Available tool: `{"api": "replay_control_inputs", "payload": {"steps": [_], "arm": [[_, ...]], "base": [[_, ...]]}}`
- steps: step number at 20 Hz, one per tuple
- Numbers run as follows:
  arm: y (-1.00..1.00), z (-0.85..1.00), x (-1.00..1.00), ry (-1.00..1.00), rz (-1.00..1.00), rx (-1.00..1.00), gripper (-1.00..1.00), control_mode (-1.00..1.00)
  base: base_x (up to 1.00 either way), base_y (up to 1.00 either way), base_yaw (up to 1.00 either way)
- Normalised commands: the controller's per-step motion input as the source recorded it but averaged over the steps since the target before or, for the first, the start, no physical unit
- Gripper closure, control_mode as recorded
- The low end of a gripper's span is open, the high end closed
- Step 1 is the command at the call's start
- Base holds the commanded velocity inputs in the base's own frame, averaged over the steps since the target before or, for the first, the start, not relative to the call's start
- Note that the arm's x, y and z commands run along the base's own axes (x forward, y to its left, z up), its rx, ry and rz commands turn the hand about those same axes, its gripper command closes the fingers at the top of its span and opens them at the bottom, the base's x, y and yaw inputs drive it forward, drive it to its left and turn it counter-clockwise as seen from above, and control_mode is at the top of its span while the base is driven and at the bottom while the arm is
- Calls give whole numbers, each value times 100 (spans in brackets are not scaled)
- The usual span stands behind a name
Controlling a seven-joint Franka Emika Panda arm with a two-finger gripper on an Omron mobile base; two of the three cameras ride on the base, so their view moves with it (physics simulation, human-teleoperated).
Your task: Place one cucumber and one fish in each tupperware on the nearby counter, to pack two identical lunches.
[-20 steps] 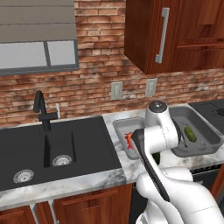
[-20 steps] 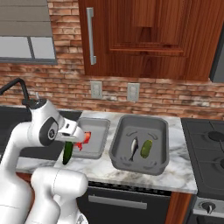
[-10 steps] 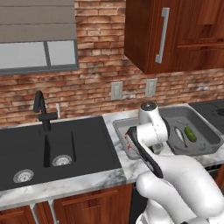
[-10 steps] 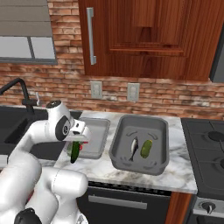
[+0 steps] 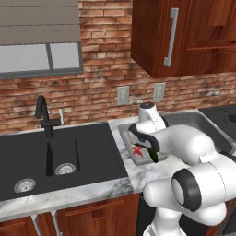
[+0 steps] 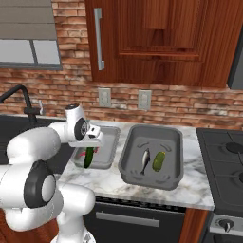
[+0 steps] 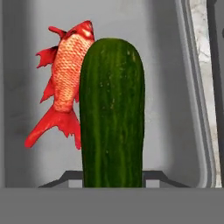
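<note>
My gripper (image 6: 89, 144) is shut on a dark green cucumber (image 6: 88, 157), which hangs upright over the smaller tupperware (image 6: 112, 144). In the hand view the cucumber (image 7: 112, 113) stands in front of a red fish (image 7: 65, 83) that lies on this tub's grey floor (image 7: 168, 87). From the left base view the cucumber (image 5: 153, 156) and red fish (image 5: 137, 150) sit just under the gripper (image 5: 148, 148). The larger tupperware (image 6: 153, 179) to the right holds a grey fish (image 6: 145, 160) and a second cucumber (image 6: 159, 160). Both tubs rest on the white marbled counter (image 6: 194, 176).
A black sink (image 5: 55, 152) with a dark faucet (image 5: 44, 116) lies left of the tubs. A black gas stovetop (image 6: 224, 161) is at the right. Wooden cabinets (image 6: 161, 38) hang above, and two wall outlets (image 6: 124, 98) sit on the brick wall.
The arm has folded lower and carried the cucumber from the tub's near edge further in over the smaller tupperware. The grip has held throughout.
</note>
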Motion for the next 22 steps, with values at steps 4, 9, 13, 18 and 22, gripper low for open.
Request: {"api": "replay_control_inputs", "payload": {"steps": [4, 9, 13, 18, 22], "arm": [[-2, -30, 68, 8, 0, 0, 100, -100], [-5, -25, 13, 9, 0, -4, 100, -100], [-1, -10, -10, 12, 0, -11, 100, -100], [-12, 2, 20, 16, 0, -7, 100, -100], [-26, 29, 30, 17, 0, -2, 100, -100]], "base": [[0, 0, 0], [0, 0, 0], [0, 0, 0], [0, 0, 0], [0, 0, 0]]}}
